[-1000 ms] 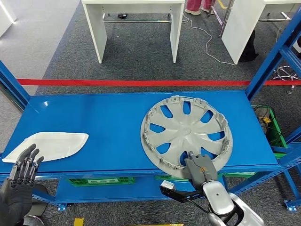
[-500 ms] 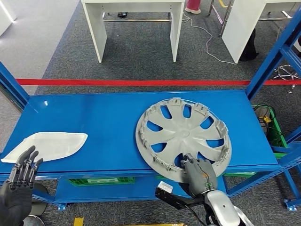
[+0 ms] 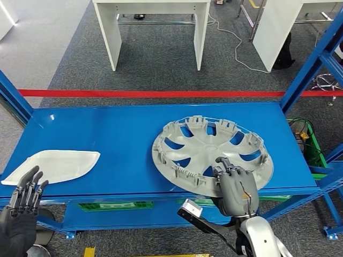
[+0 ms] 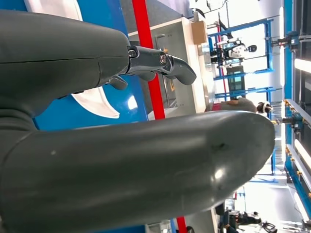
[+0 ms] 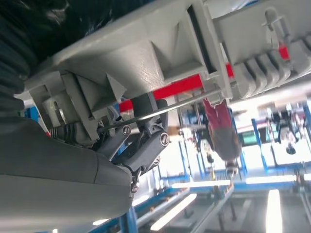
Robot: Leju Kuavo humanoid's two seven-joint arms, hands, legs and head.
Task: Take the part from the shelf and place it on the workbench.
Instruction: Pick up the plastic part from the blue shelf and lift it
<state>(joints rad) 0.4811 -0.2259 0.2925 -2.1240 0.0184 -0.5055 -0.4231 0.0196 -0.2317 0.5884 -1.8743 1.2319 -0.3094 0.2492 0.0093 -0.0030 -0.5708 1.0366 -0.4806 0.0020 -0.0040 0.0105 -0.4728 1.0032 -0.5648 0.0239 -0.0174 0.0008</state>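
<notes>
Gripping the near rim of the wheel cover (image 3: 210, 155), the right hand (image 3: 235, 190) has its fingers hooked over the edge and into one of the spoke openings, with the palm and thumb below. The right wrist view bears this out: dark fingers (image 5: 146, 138) reach over the ribbed grey upper side of the part. The hold sits at the edge closest to the robot, which looks like the sensible spot, since a wide flat disc offers no purchase in the middle and the rim there hangs just past the front lip of the blue shelf (image 3: 101, 134), where fingers can get underneath. The cover lies on the right half of the shelf, clip side and tabs facing up, and seems tipped, its near edge raised at the hand while the far edge rests on or close to the shelf surface; whether it has fully left the surface cannot be told. Being round, it has no true long axis; its broad face points upward and slightly away from the robot. The left hand (image 3: 20, 206) hangs low off the shelf's front left corner, fingers spread and holding nothing. Just beyond it a flat white panel (image 3: 57, 165) lies on the left end of the shelf, well apart from the cover.
</notes>
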